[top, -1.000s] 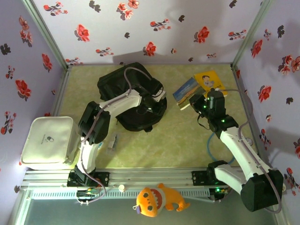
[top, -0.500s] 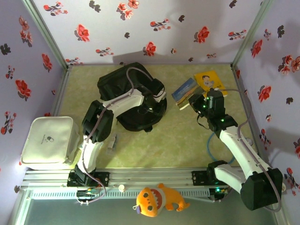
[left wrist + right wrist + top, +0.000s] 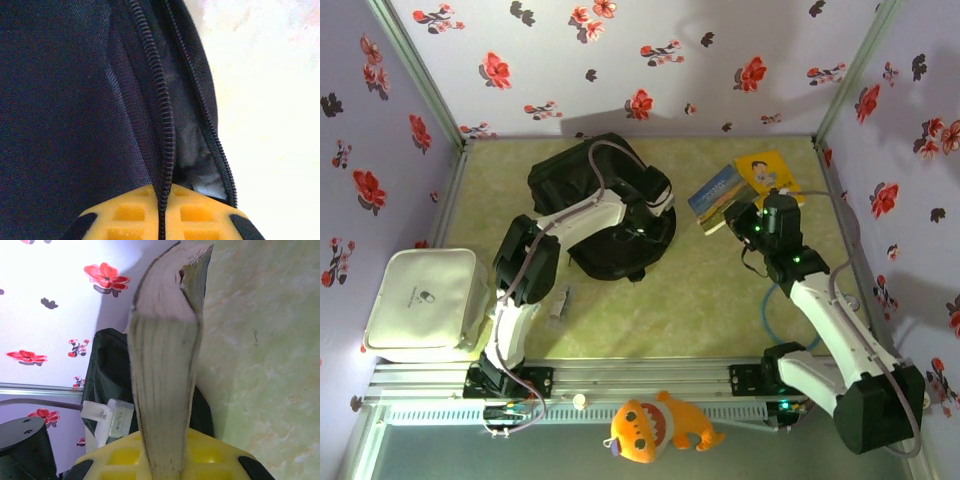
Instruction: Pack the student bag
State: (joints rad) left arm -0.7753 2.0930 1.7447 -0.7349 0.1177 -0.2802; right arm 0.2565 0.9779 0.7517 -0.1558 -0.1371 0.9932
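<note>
Soft, even light falls from overhead across the desk (image 3: pixel 720 300), throwing a blurred shadow on the back wall (image 3: pixel 620 60) behind the student bag (image 3: pixel 560 180). At the left wrist, the bare desk beside the bag's crisply focused zip (image 3: pixel 162 125) burns out to near white. At the right wrist, the close-up book (image 3: pixel 167 365) looks slightly soft against a glaring flowered wall (image 3: pixel 50 315).

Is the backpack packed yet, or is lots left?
Not yet. Done: the black fabric backpack has its zip open. In hand: the left hand pinches the zip edge, and the right hand holds the blue-covered book. Left: that book and probably the yellow book on the table go in.
</note>
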